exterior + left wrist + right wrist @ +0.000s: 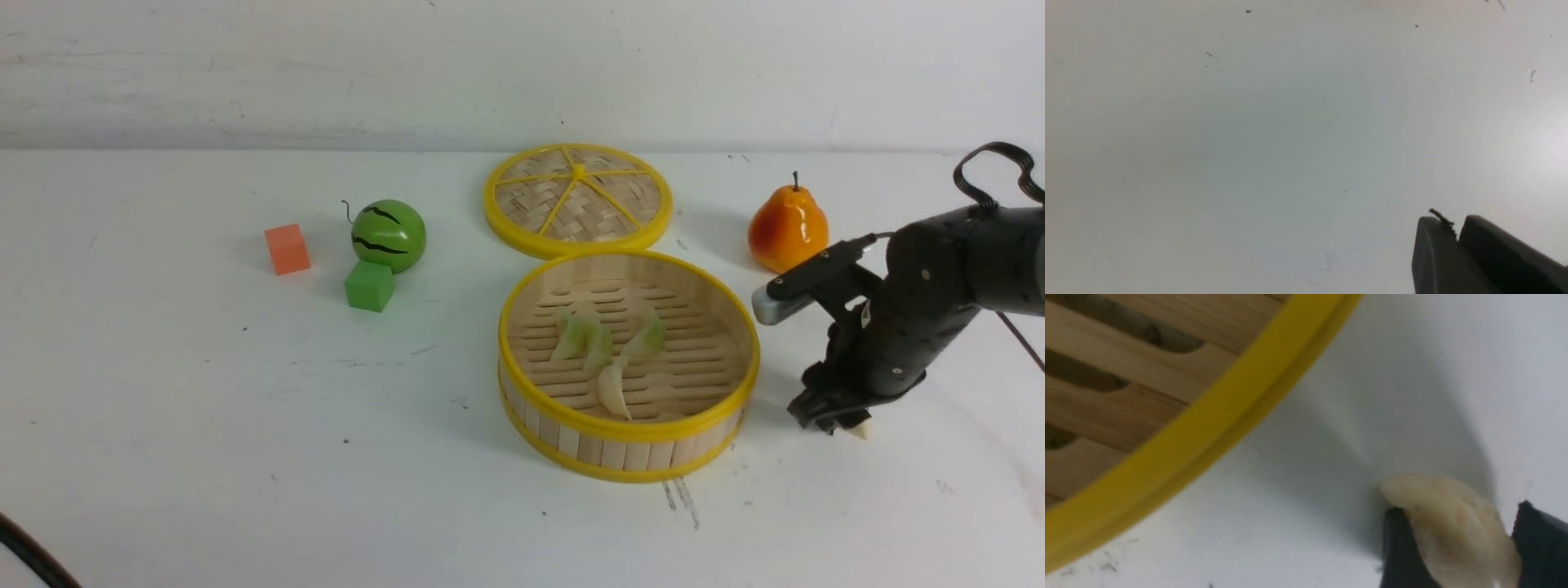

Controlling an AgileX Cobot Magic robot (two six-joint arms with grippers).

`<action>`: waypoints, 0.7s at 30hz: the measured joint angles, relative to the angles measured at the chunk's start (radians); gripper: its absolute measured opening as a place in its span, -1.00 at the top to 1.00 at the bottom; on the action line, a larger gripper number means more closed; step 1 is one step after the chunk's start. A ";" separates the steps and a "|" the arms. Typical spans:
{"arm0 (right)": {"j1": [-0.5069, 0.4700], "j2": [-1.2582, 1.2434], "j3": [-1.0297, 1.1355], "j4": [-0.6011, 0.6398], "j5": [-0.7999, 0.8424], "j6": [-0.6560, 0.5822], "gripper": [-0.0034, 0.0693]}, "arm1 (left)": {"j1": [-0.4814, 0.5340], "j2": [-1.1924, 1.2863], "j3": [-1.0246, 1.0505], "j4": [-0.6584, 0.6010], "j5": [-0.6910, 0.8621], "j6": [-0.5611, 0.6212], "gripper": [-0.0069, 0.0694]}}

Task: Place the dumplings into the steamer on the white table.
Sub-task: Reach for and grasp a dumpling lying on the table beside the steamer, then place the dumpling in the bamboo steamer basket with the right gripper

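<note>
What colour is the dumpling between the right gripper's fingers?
Cream-beige dumpling; the right wrist view shows it best.

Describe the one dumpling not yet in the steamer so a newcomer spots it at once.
Start at the round bamboo steamer, then look right of it, nearer than the pear. On the white table there lies the cream dumpling, between the right gripper's fingers. It alone sits outside the yellow rim; the other three dumplings are inside.
</note>
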 joint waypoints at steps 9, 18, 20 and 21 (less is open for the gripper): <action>0.003 -0.038 0.001 0.041 0.104 -0.004 0.27 | 0.000 0.000 0.000 -0.014 0.001 -0.001 0.59; 0.173 -0.227 -0.090 0.349 0.170 0.000 0.27 | 0.000 0.000 0.000 -0.014 -0.036 0.000 0.58; 0.206 -0.223 -0.095 0.361 0.154 0.000 0.27 | 0.000 0.000 0.000 -0.016 -0.041 0.000 0.58; 0.234 -0.211 -0.098 0.367 0.131 0.000 0.27 | 0.000 0.000 0.000 -0.016 -0.040 0.000 0.58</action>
